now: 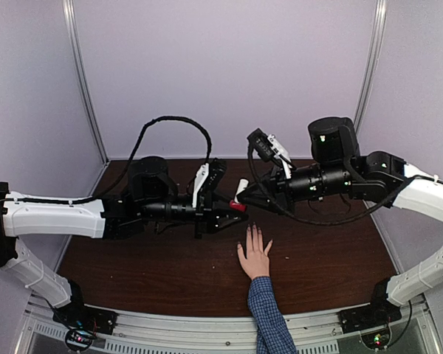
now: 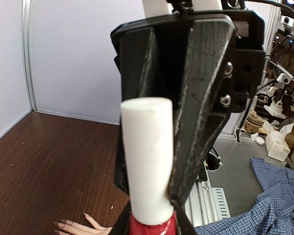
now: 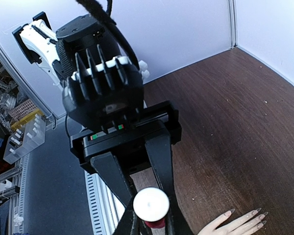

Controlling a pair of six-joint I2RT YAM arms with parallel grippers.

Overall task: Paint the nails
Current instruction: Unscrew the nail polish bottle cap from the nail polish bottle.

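A light-skinned hand in a blue checked sleeve lies flat on the brown table, fingers pointing away. Its nails are long; they look pale pinkish in the right wrist view and the left wrist view. Just above the fingertips, my left gripper is shut on a small red polish bottle. My right gripper is shut on the bottle's white cap. The cap fills the left wrist view with the red bottle below it. The right wrist view shows the cap end on.
The two arms meet over the table's middle, nose to nose. A black cable sags under the right arm, and another loops above the left. White walls close the back and sides. A metal rail runs along the near edge.
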